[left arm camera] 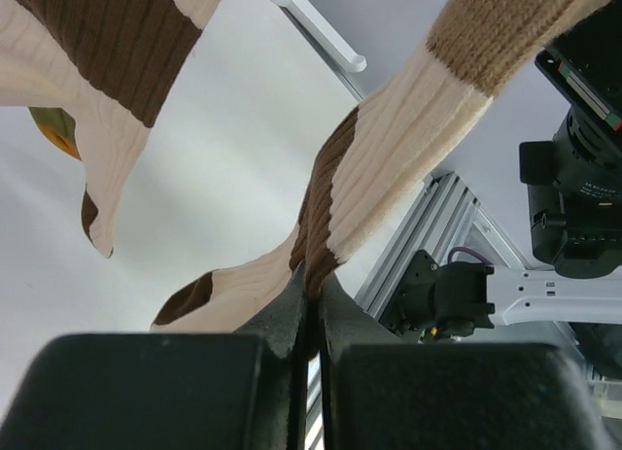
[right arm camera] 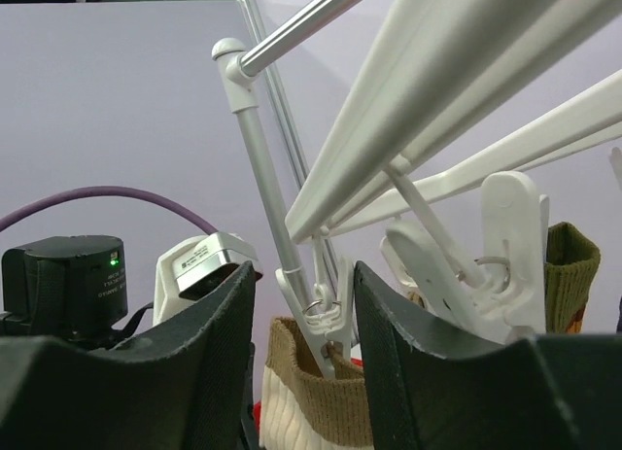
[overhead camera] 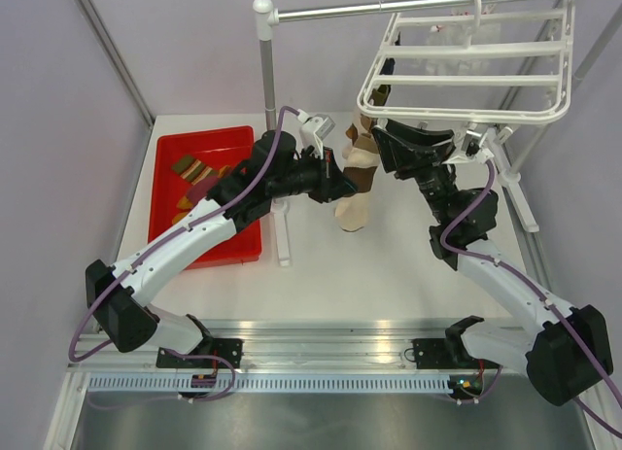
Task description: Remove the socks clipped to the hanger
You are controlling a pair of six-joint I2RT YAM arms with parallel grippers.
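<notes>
Overhead, the hanger point(overhead camera: 465, 56) is hanging at about one o'clock from the metal pole point(overhead camera: 266, 81), above the white bench point(overhead camera: 360, 275). A brown-and-cream striped sock point(overhead camera: 352, 209) is dangling below the frame's nine-o'clock corner, near the centre of the view. The left claw point(overhead camera: 342, 186) is extending in from eight o'clock and touching that sock. The right claw point(overhead camera: 385, 139) is hovering under the same corner, its arm stretching in from four o'clock. A red tray point(overhead camera: 165, 154) is sitting at nine o'clock with a few loose socks point(overhead camera: 194, 170) lying in it.

Seen from the left wrist, the left claw point(left arm camera: 309, 280) is pressing its fingers together on the striped sock point(left arm camera: 389, 168), pinching a fold of it. The fabric is running up toward one o'clock. A second striped sock point(left arm camera: 107, 51) is hanging at eleven o'clock.

From the right wrist, the right claw point(right arm camera: 303, 285) is standing spread. Its fingers are flanking a white clip point(right arm camera: 326, 324) that is gripping the striped sock's tan cuff point(right arm camera: 316, 397). An olive sock point(right arm camera: 569, 260) is showing at three o'clock, behind another clip.
</notes>
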